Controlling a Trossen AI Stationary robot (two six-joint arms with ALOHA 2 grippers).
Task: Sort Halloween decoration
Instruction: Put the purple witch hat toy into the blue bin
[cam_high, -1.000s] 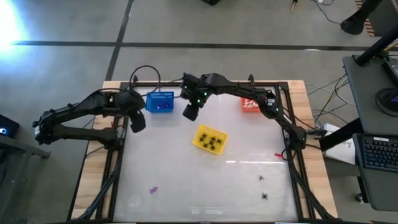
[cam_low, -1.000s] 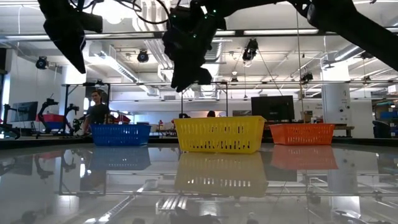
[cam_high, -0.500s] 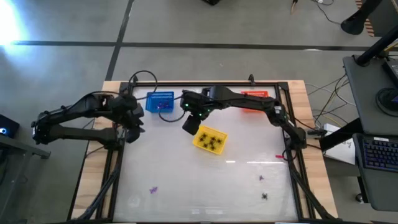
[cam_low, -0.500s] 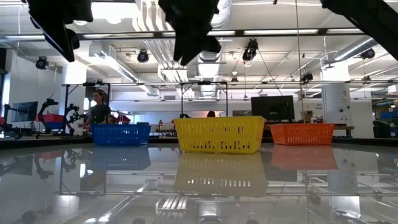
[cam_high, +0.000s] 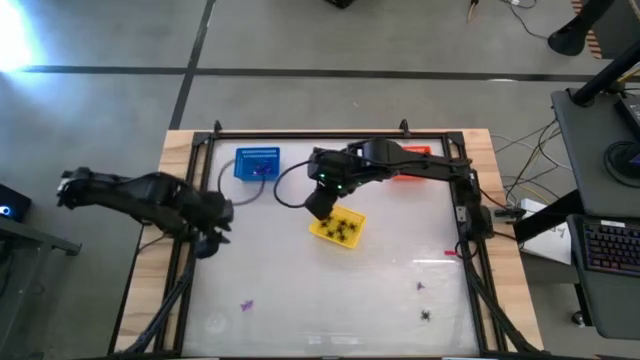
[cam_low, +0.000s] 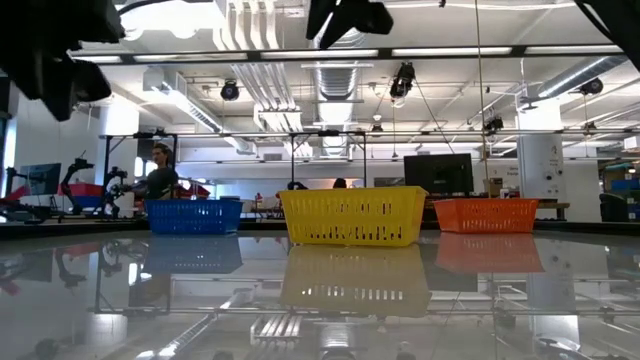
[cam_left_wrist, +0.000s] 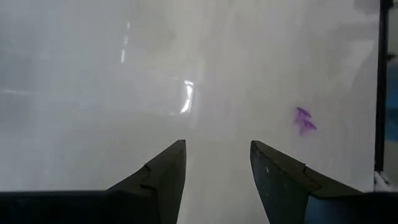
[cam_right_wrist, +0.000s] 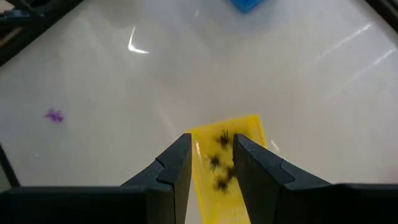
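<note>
The yellow basket (cam_high: 337, 228) stands mid-table with several black spiders (cam_right_wrist: 219, 163) in it. My right gripper (cam_high: 318, 208) hangs above its far left corner, open by a narrow gap (cam_right_wrist: 211, 155) with nothing between the fingers. The blue basket (cam_high: 257, 163) at the far left holds purple bits. The orange basket (cam_high: 412, 152) stands at the far right, partly under my right arm. My left gripper (cam_high: 212, 243) is open over the table's left edge (cam_left_wrist: 217, 162). Loose on the table lie a purple piece (cam_high: 245, 305) (cam_left_wrist: 304, 120), another purple piece (cam_high: 420, 287) and a black spider (cam_high: 427, 315).
A small pink piece (cam_high: 447, 250) lies near the right frame rail. A black frame (cam_high: 190, 200) runs round the white table top. A cable loops between the blue and yellow baskets (cam_high: 285, 190). A person (cam_low: 160, 178) stands in the room behind the table.
My right gripper has risen and gone from beside the blue basket toward the near and right, to above the yellow basket, rolling as it went. My left gripper has swung from near the blue basket toward the table's near left, turning on the way. Neither gap has changed.
</note>
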